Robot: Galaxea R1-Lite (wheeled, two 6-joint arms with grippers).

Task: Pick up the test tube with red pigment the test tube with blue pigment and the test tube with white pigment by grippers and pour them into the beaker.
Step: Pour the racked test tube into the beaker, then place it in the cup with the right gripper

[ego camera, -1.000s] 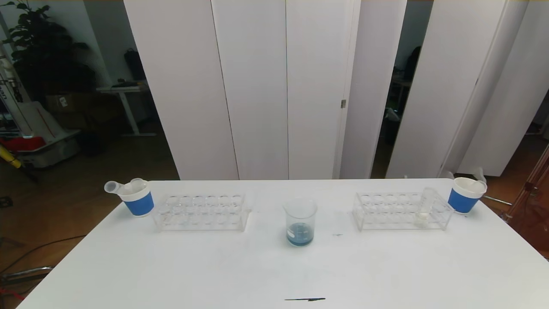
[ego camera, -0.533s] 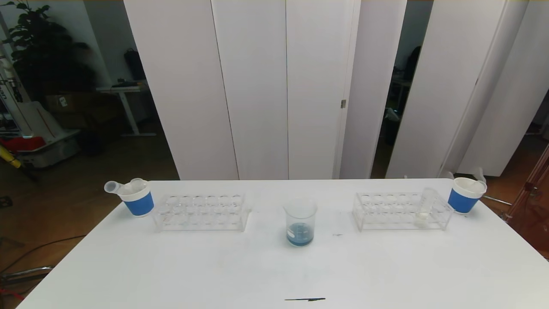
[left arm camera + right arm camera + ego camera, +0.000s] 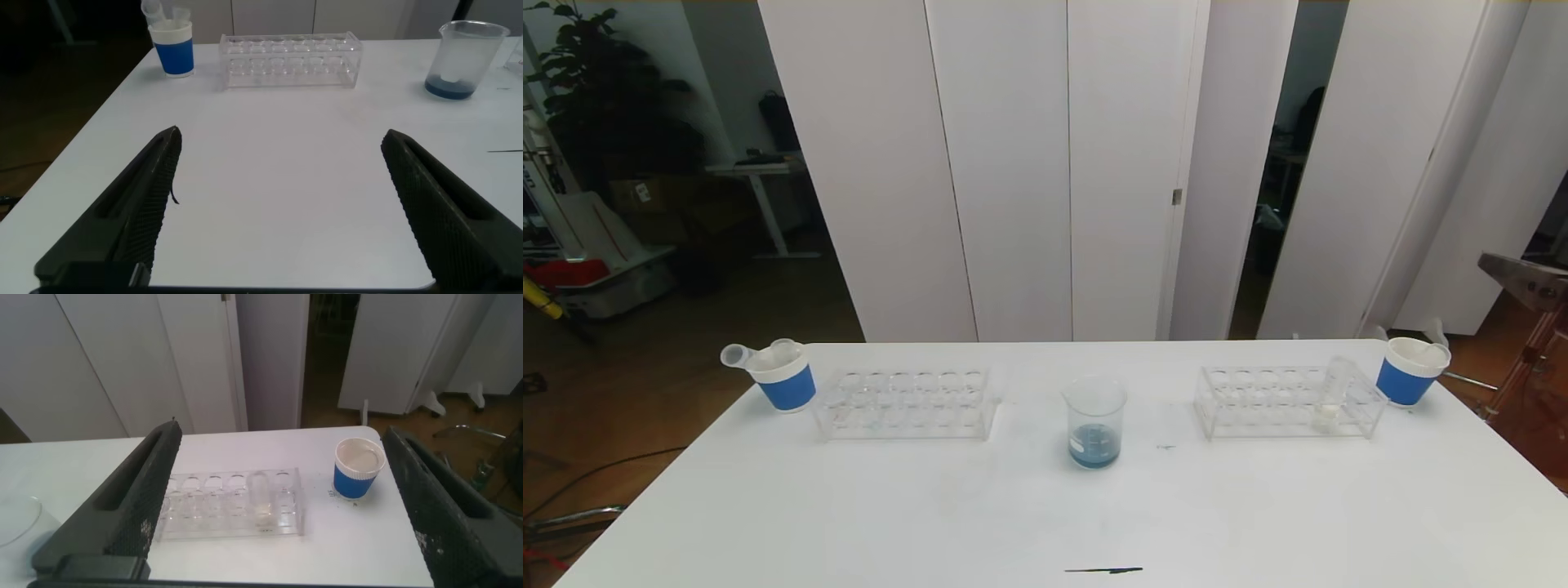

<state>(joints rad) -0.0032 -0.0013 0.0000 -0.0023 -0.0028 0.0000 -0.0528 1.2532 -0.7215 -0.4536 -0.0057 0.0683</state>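
White table (image 3: 849, 506), beaker (image 3: 1094, 422) centered

White table (image 3: 1258, 523) bears beaker (image 3: 1094, 421), two racks (image 3: 905, 403), two cups (image 3: 784, 377).

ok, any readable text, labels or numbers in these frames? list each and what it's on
No text here can be read.
Beaker: a white mark on its side and faint graduation lines, too small to read.
Blue-banded paper cups: no print visible.
Test tube racks: no markings visible.
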